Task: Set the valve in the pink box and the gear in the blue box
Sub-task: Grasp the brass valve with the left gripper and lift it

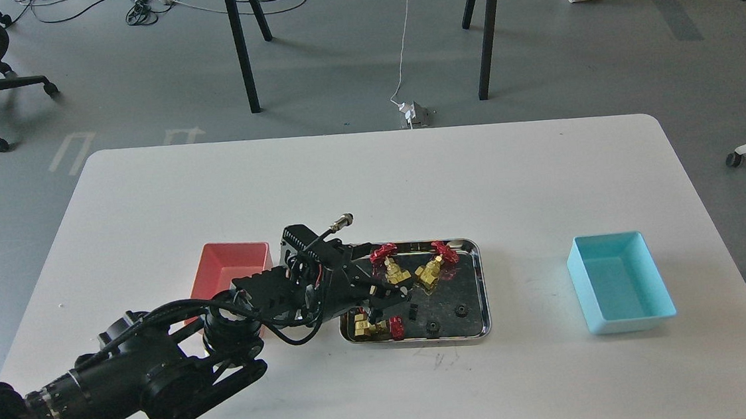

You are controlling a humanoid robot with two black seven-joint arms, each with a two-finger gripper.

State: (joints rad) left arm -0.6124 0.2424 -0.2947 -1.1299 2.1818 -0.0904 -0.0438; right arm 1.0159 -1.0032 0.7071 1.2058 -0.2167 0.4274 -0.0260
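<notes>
At the left edge of the white table (370, 170), our left arm reaches in low and crosses in front of the pink box (234, 264), which appears empty in the part we can see. The box lies just left of the steel tray (482, 281).

Our left gripper (388, 276) is over the left half of the tray with its fingers spread. One finger lies above and one below the nearest valve (392, 268), a brass body with a red handwheel. We cannot tell whether either finger touches it. A second valve (434, 268) stands just to its right, and more brass and red parts (376, 328) lie at the tray's front left, partly hidden by the gripper.

We judge the step in hand to be the grasp of the first valve. To do it well:

1. Centre the fingers on the brass body, not on the handwheel, which could turn or slip.
2. Keep the fingers off the neighbouring valve so that it is not dragged along.
3. Close fully before lifting, then lift straight up over the tray rim.

Small black gears (461, 310) lie on the right of the tray floor. The blue box (622, 283) stands well apart at the right and looks empty. Our right gripper is in view at the top right corner, away from the table.
</notes>
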